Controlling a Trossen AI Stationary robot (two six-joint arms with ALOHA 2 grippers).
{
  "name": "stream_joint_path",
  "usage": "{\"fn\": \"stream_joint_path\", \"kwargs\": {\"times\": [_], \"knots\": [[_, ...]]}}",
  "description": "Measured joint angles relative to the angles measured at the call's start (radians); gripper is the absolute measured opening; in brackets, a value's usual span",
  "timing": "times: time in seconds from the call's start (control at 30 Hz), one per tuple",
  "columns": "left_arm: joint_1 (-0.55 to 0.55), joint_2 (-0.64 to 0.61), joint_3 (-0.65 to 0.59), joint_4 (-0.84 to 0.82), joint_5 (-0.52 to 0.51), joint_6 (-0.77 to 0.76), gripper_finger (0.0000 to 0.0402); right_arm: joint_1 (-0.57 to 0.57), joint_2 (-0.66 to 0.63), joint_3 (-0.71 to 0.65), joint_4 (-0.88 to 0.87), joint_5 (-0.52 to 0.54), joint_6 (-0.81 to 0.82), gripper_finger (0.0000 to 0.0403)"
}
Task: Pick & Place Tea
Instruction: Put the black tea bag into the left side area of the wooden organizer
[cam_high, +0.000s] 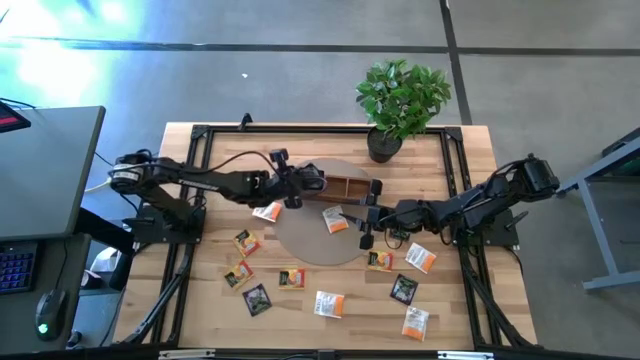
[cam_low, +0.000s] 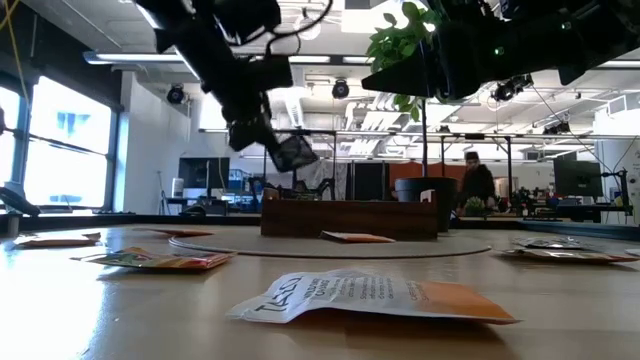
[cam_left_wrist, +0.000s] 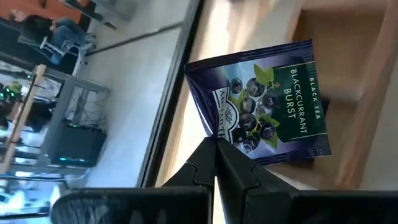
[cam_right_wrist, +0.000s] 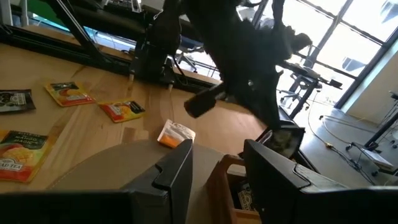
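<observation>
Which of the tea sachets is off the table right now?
The dark Blackcurrant Burst sachet: the left gripper pinches its corner and holds it in the air by the wooden tray. Another dark sachet is in the tray; the rest all lie flat on the table or the round mat.

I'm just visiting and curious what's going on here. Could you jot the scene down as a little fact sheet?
Left gripper: shut on a dark sachet marked Blackcurrant Burst, held above the tray's left end
Right gripper: open, empty, at the tray's right end
Tray: wooden, on a round mat
Loose sachets: scattered over the table, one on the mat
Plant: at the table's far edge
</observation>
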Motion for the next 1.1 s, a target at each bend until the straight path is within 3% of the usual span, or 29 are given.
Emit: {"fn": "stream_joint_path", "kwargs": {"times": [0.2, 0.37, 0.57, 0.93, 1.1], "knots": [[0.023, 0.102, -0.002, 0.045, -0.106, 0.09, 0.0, 0.0, 0.0, 0.0, -0.007, 0.0, 0.0, 0.014], [0.02, 0.165, -0.002, 0.123, -0.111, 0.18, 0.0, 0.0, 0.0, 0.0, -0.007, 0.0, 0.0, 0.014], [0.006, 0.192, -0.002, 0.191, -0.187, 0.247, 0.0, 0.0, 0.0, 0.0, -0.007, 0.0, -0.003, 0.014], [0.007, 0.217, -0.001, 0.195, -0.109, 0.302, 0.0, 0.0, 0.0, 0.0, -0.008, 0.0, -0.008, 0.014], [0.007, 0.214, -0.001, 0.194, -0.14, 0.397, 0.0005, 0.0, 0.0, 0.0, -0.012, 0.0, -0.008, 0.014]]}}
